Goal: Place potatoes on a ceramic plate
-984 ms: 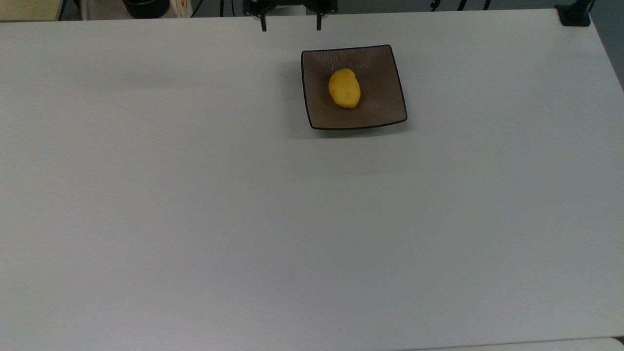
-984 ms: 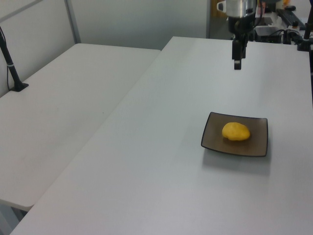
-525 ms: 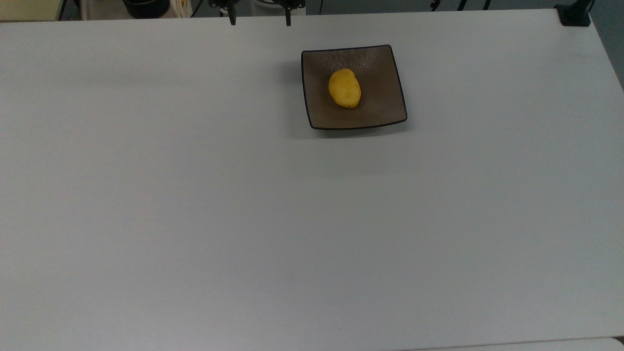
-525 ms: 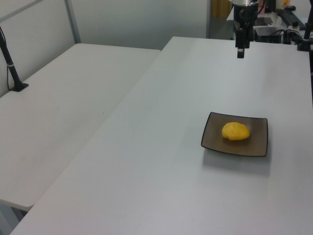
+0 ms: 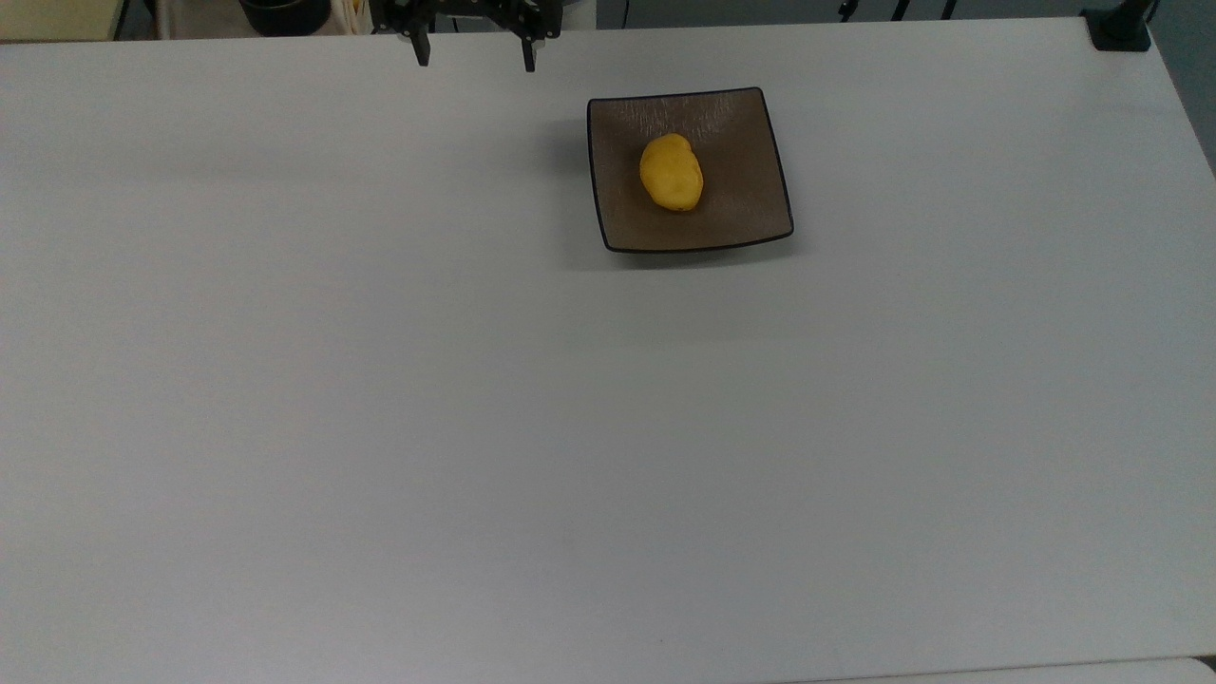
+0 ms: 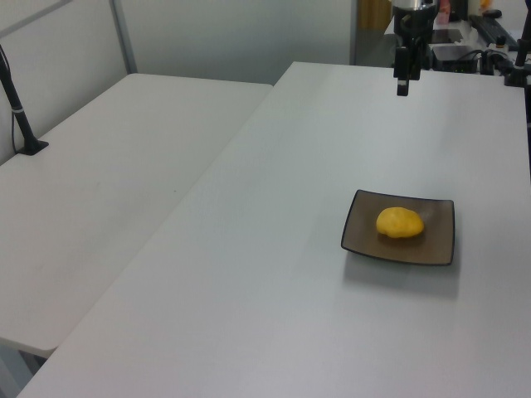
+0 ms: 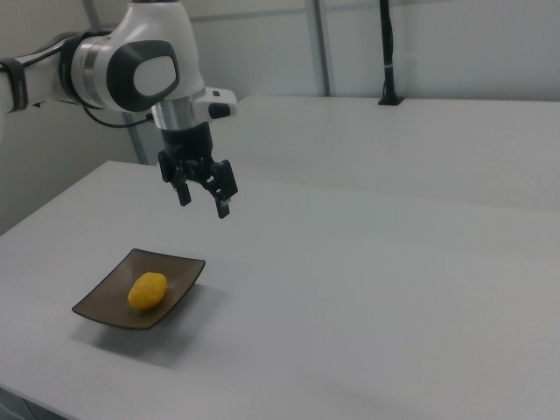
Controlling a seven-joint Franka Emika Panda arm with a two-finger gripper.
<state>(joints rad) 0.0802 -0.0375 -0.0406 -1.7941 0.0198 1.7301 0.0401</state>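
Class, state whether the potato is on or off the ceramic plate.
On: the potato lies inside the ceramic plate, apart from the open gripper.

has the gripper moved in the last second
Yes. In the top view the gripper has shifted toward the top view's left, away from the ceramic plate, which holds its place.

A smooth, bright yellow potato (image 5: 672, 172) on a glossy brown-grey ceramic plate (image 5: 741, 214), faintly textured near its upper edge in the top view, set on a matt pale grey counter (image 5: 570, 427); arm casing (image 7: 131, 66) glossy white plastic
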